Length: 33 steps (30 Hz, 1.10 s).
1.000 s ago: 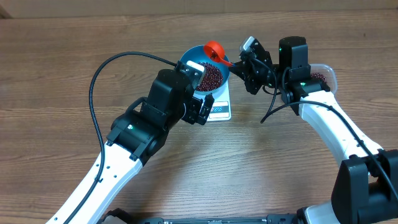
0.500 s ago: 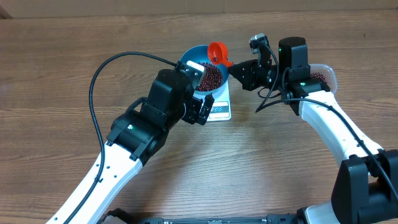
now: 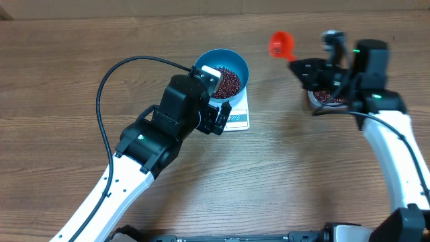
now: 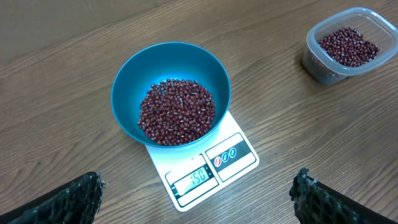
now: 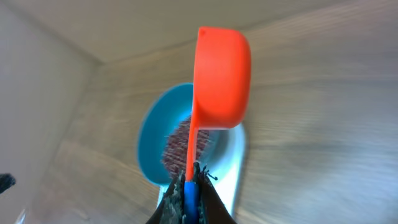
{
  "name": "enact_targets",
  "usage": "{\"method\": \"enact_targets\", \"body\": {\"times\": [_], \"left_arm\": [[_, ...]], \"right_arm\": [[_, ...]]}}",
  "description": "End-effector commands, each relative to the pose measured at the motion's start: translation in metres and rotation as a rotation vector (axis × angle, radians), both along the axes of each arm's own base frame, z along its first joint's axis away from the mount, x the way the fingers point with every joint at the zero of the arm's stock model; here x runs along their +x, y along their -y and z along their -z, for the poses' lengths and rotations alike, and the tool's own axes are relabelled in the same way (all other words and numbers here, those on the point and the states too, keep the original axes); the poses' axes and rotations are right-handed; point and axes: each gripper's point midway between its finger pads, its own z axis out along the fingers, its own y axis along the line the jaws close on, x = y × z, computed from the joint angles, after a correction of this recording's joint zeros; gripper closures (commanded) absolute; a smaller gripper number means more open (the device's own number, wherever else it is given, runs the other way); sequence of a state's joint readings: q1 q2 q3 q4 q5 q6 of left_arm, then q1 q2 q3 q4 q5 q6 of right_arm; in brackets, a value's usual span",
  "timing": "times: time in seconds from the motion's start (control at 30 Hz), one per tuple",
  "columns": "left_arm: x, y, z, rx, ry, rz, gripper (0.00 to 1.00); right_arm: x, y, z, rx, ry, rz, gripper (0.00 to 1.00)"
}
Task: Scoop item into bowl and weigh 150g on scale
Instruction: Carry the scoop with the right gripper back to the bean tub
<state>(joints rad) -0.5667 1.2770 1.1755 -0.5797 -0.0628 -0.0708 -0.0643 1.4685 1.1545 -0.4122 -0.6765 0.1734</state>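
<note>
The right tool (image 5: 189, 186) occupies the bottom centre of the frame, its fingers closed tight on the thin handle of an orange scoop (image 5: 221, 81). The handle runs straight up from the fingertips to the cup. The cup presents its outer wall, so its contents cannot be determined. Behind the scoop, out of focus, a blue bowl (image 5: 152, 140) holds dark red-brown beans (image 5: 179, 144) and sits on a white scale (image 5: 237, 163). The scale rests on a wooden worktop (image 5: 323, 124).
</note>
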Motion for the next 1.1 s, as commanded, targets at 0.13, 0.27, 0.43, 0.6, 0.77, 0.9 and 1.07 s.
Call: {"method": "enact_targets", "body": {"times": [0.13, 0.27, 0.43, 0.6, 0.77, 0.9, 1.07], "left_arm": [[0.003, 0.002, -0.009, -0.008, 0.017, 0.011, 0.0], [0.003, 0.002, -0.009, -0.009, 0.017, 0.011, 0.0], [0.003, 0.002, -0.009, -0.009, 0.017, 0.011, 0.0], [0.003, 0.002, -0.009, -0.008, 0.017, 0.011, 0.0], [0.003, 0.002, -0.009, -0.009, 0.017, 0.011, 0.0], [0.003, 0.002, -0.009, -0.009, 0.017, 0.011, 0.0], [0.003, 0.002, -0.009, -0.008, 0.017, 0.011, 0.0]], "right_arm": [[-0.02, 0.09, -0.01, -0.104, 0.015, 0.146, 0.96], [-0.031, 0.112, -0.004, -0.183, 0.025, 0.139, 0.96], [-0.039, 0.127, 0.012, -0.367, 0.038, 0.092, 0.96], [-0.044, 0.139, 0.028, -0.558, 0.001, 0.07, 0.96], [-0.045, 0.148, 0.039, -0.714, -0.061, 0.098, 0.96], [-0.045, 0.147, 0.043, -0.823, -0.091, 0.103, 0.96], [-0.044, 0.141, 0.044, -0.947, -0.11, 0.108, 0.96]]}}
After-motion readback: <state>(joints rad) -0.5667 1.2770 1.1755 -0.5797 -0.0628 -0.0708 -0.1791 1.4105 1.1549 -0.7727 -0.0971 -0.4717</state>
